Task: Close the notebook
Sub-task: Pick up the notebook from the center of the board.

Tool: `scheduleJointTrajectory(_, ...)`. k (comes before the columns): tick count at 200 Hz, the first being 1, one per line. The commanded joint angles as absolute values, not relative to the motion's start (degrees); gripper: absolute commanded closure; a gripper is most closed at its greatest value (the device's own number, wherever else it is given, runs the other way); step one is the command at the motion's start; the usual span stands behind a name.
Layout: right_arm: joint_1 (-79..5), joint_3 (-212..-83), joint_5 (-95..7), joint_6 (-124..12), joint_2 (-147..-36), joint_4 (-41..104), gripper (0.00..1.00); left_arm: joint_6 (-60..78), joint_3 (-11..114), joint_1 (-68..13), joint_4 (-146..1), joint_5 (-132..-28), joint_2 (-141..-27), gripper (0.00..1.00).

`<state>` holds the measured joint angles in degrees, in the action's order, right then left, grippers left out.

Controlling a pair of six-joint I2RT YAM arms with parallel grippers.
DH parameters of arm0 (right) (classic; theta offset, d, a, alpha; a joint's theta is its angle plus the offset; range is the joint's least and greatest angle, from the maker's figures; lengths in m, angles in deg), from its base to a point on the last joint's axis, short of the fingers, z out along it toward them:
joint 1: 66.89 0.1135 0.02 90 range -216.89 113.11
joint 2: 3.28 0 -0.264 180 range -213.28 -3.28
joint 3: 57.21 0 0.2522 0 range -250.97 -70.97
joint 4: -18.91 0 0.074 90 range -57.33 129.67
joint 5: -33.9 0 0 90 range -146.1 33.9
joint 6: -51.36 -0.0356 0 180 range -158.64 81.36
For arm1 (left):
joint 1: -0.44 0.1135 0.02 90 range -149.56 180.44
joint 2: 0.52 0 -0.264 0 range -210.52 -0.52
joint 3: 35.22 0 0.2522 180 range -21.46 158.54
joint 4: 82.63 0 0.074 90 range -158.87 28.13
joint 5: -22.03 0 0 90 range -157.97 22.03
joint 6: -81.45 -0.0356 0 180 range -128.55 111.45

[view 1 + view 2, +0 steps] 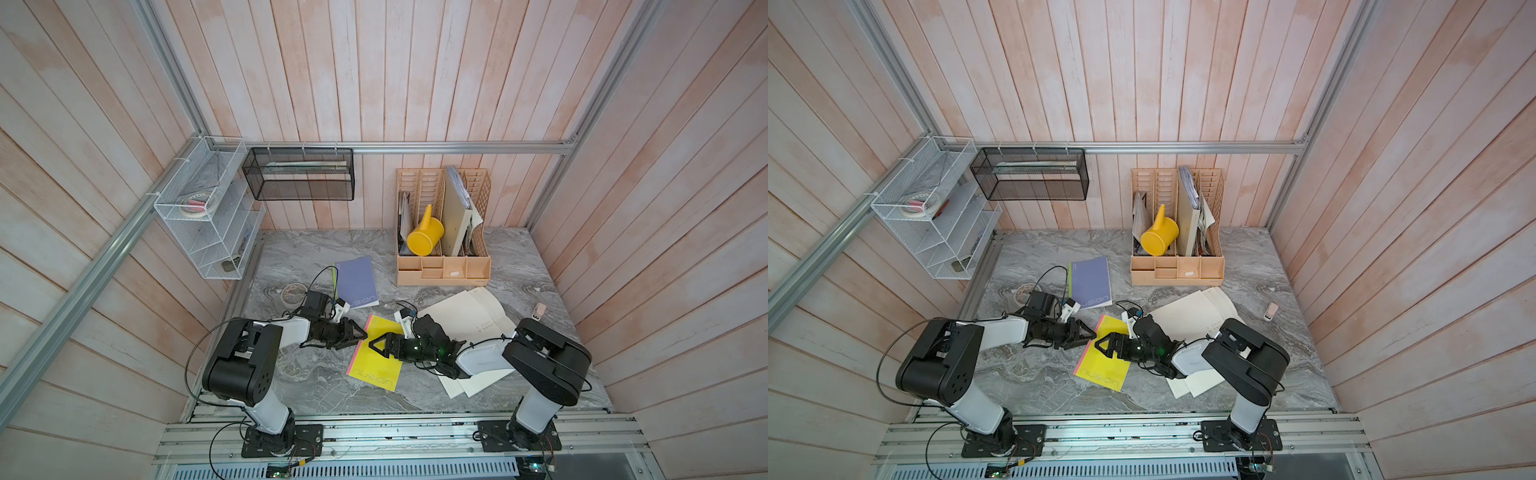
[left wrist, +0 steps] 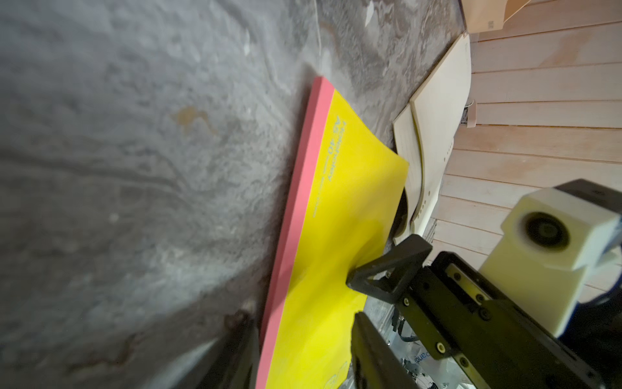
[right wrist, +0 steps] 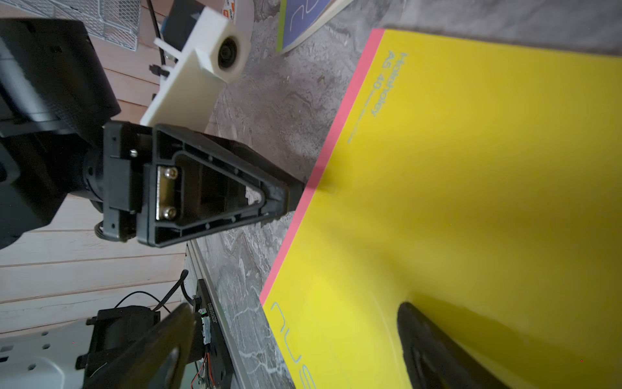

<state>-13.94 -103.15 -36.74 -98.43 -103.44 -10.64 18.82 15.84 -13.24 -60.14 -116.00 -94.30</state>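
Notebook: the yellow notebook [image 1: 376, 368] is found toward 6 on the bench [image 1: 316, 390], its long axis run roughly 12 to 6, the pink spine [image 2: 289, 219] at 9 and the free edge at 3.
Left pincer: the left pincer [image 1: 360, 335] is set at 9 against the spine, jaws apart, nothing clamped.
Right pincer: the right pincer [image 1: 371, 343] is reached in from 3, jaws apart, one finger laid on the cover [image 2: 353, 202].
Coming move: the cover is seen bowed up toward 3, so a downward press is judged best left to the right pincer.

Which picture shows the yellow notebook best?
The right wrist view: the yellow notebook with the pink spine fills it, its lettering readable. Both top views show the notebook small and partly covered; the left wrist view shows it slanted and curled.
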Motion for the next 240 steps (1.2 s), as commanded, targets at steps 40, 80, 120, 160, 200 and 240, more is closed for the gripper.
scheduleJointTrajectory(40,-13.9,-101.8,-39.5,-96.4,-103.9,6.5,0.03,19.2,16.2,-14.7,-49.5,-105.9,-95.1,0.52)
scheduleJointTrajectory(80,-14.3,-107.7,-44.3,-90.7,-97.4,21.3,0.03,20.4,16.0,-14.7,-50.0,-103.1,-96.0,0.52)
scheduleJointTrajectory(120,-14.3,-110.9,-45.9,-87.2,-96.0,30.1,0.03,20.1,15.5,-14.7,-50.5,-103.3,-96.5,0.52)
scheduleJointTrajectory(160,-14.4,-110.8,-47.8,-86.4,-93.7,33.6,0.03,20.1,14.8,-14.7,-51.4,-103.8,-96.7,0.52)
scheduleJointTrajectory(200,-14.4,-110.5,-47.5,-85.7,-93.3,34.9,0.03,20.5,13.8,-14.7,-52.0,-104.3,-96.6,0.52)
scheduleJointTrajectory(240,-14.2,-109.7,-46.0,-86.0,-94.4,34.5,0.03,22.4,11.0,-14.8,-51.7,-103.4,-93.6,0.52)
